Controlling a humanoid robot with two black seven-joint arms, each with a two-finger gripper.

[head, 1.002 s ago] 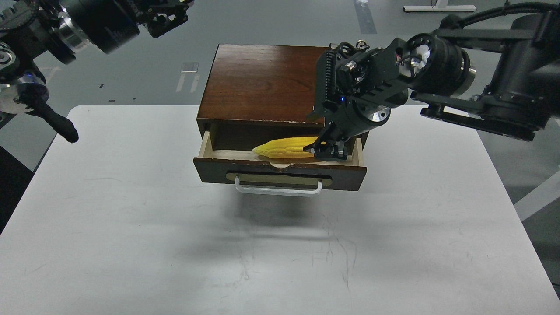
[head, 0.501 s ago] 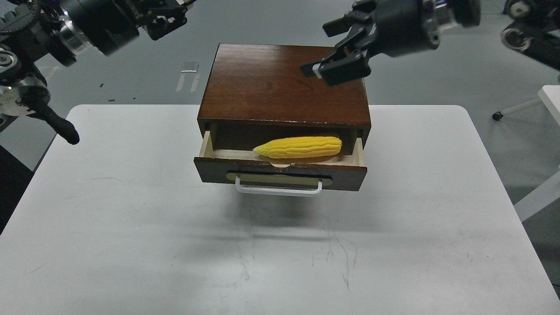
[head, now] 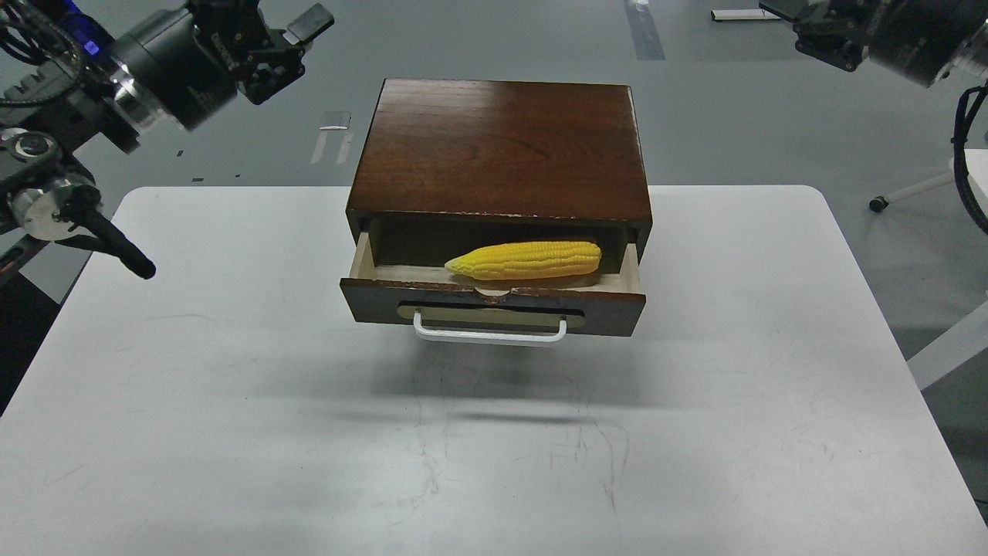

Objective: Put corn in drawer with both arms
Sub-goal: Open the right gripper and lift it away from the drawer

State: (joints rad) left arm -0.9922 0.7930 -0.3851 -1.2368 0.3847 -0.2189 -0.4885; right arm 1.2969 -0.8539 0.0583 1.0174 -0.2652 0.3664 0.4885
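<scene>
The yellow corn (head: 529, 260) lies on its side in the open drawer (head: 610, 310), tip pointing left, free of both grippers. The drawer sticks partway out of the box, under its reddish-brown top (head: 502, 147), with its white handle (head: 490, 333) facing me. My left gripper (head: 287, 48) hangs at the upper left, above and left of the box, with its fingers apart and empty. My right gripper (head: 810, 27) is at the top right corner, far from the drawer, partly cut off by the view's edge, and its fingers cannot be told apart.
The box stands at the back middle of the white table (head: 231, 386). My left arm's elbow and a black cable end (head: 127, 255) hang over the table's left edge. Grey floor lies beyond the table.
My right gripper let go of the corn in the drawer, rose and drew back to the top right corner. My left arm shifted slightly. The corn stays in the drawer.
</scene>
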